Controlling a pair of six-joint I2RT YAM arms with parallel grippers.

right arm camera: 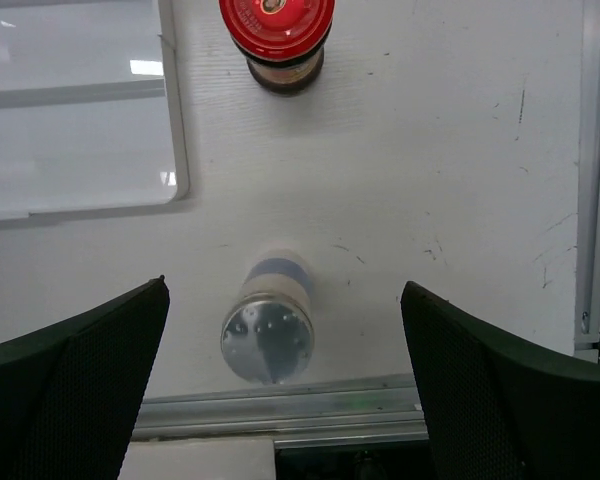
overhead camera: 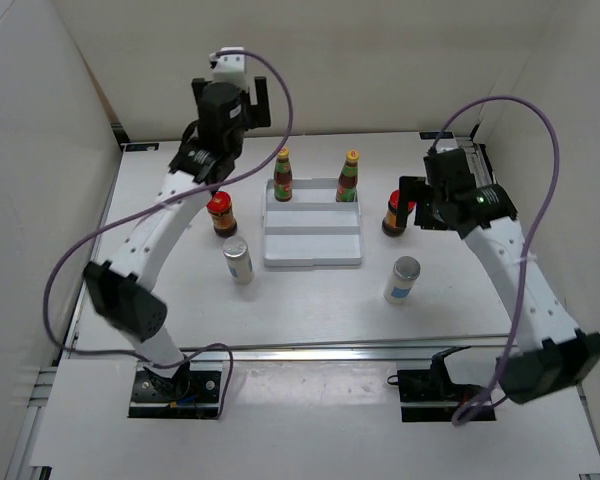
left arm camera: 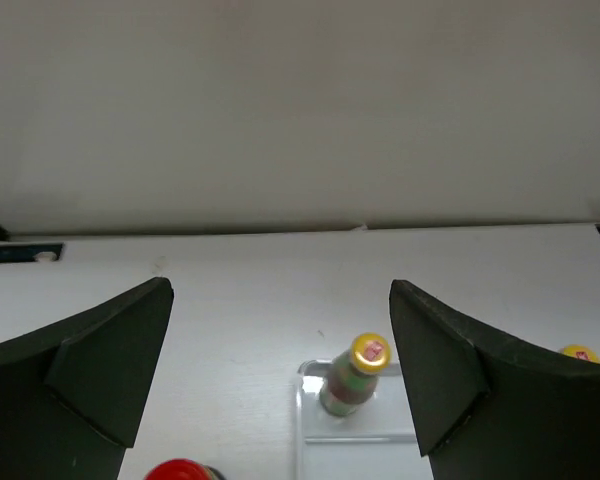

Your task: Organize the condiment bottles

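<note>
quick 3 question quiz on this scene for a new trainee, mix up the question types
1. True or false: both yellow-capped sauce bottles stand on the white tray.
2. How many red-lidded jars are on that tray? A) none B) one C) two
3. Fill in: the left tool and the right tool are both ____, holding nothing.
Key: 1 true; 2 A; 3 open.

The dark fingers of the left gripper [left arm camera: 280, 300] stand wide apart; between them a slim dark yellow-capped sauce bottle [left arm camera: 353, 378] stands upright in the corner of a white plastic tray [left arm camera: 302, 425]. A round red lid [left arm camera: 177, 470] shows at the bottom edge; a second yellow cap [left arm camera: 580, 354] shows at the right.
</note>
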